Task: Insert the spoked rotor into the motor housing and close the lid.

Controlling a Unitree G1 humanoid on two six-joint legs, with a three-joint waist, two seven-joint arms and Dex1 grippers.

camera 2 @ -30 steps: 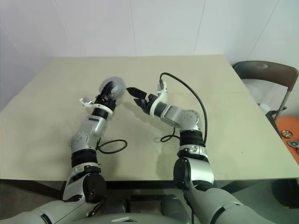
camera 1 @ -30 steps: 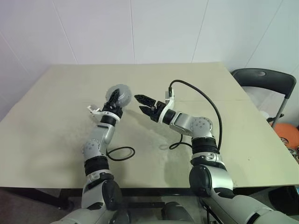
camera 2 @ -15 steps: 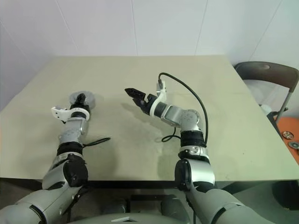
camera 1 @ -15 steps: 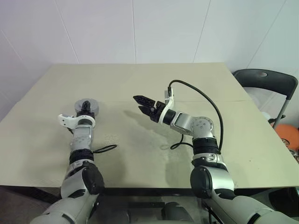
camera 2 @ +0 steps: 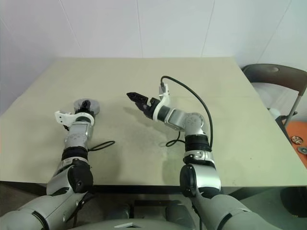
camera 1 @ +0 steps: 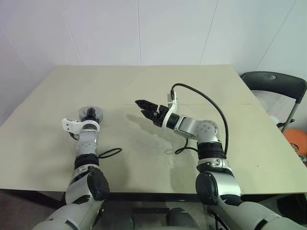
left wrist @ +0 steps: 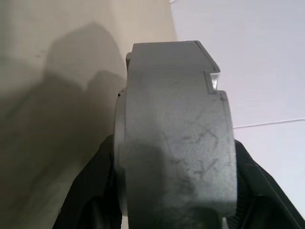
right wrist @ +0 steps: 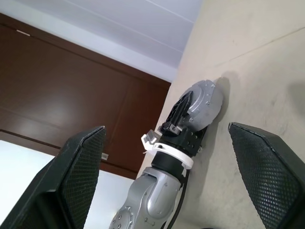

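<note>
Left eye view shows the left gripper [camera 1: 89, 114] clamped on the closed motor housing [camera 1: 88, 112] over the tabletop's left half, so it should set it down flat before letting go, right gripper [camera 1: 143, 108] gaping empty.

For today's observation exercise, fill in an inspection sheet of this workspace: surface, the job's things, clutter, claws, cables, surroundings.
Surface: beige table, bare apart from the arms.
Job's things: closed grey motor housing gripped on edge; spoked rotor not seen loose.
Clutter: nothing seen.
Claws: left claw shut on the housing, low by the table; right claw open, empty, raised mid-table.
Cables: black cable looping over the right arm; another loop beside the left.
Surroundings: white wall, folding chair at right.
</note>
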